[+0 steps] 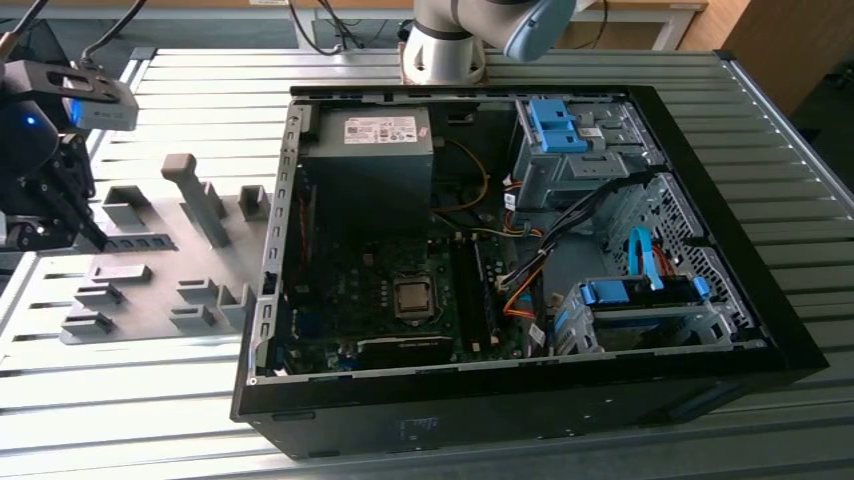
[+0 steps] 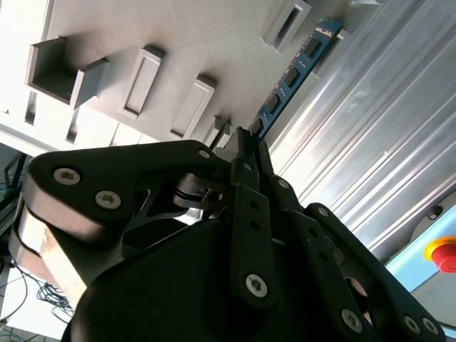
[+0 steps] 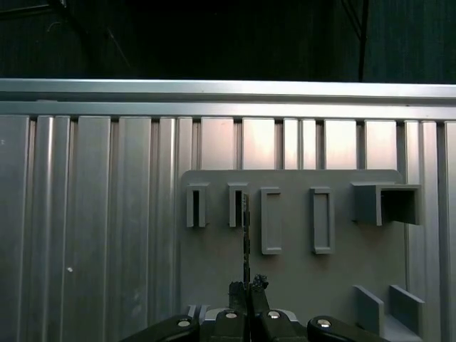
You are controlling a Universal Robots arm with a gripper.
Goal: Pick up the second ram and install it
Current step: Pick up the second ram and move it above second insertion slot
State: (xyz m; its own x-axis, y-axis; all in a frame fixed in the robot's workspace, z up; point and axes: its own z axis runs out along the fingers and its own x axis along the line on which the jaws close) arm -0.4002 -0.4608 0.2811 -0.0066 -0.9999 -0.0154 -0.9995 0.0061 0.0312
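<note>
My gripper (image 2: pixel 241 135) is shut on the second ram (image 2: pixel 293 70), a thin blue-green stick with dark chips that reaches out past the fingertips over the grey holder plate (image 2: pixel 178 43). In the first wrist view the ram (image 3: pixel 246 235) shows edge-on, running from the gripper (image 3: pixel 247 285) toward a slotted holder (image 3: pixel 236 206); I cannot tell whether it touches that holder. In the exterior view the gripper (image 1: pixel 64 222) hangs over the plate's edge at that view's far left, well away from the open computer case (image 1: pixel 747 300) and its motherboard (image 1: pixel 387 250).
Several raised holders (image 1: pixel 200 195) stand on the grey plate (image 1: pixel 154 275). Inside the case are a power supply (image 1: pixel 367 150), cable bundles (image 1: pixel 534 270) and bright-blue drive-bay clips (image 1: pixel 554 125). The arm's base (image 1: pixel 447 50) stands behind the case. A red button (image 2: pixel 443 254) sits beside the slatted table (image 1: pixel 120 380).
</note>
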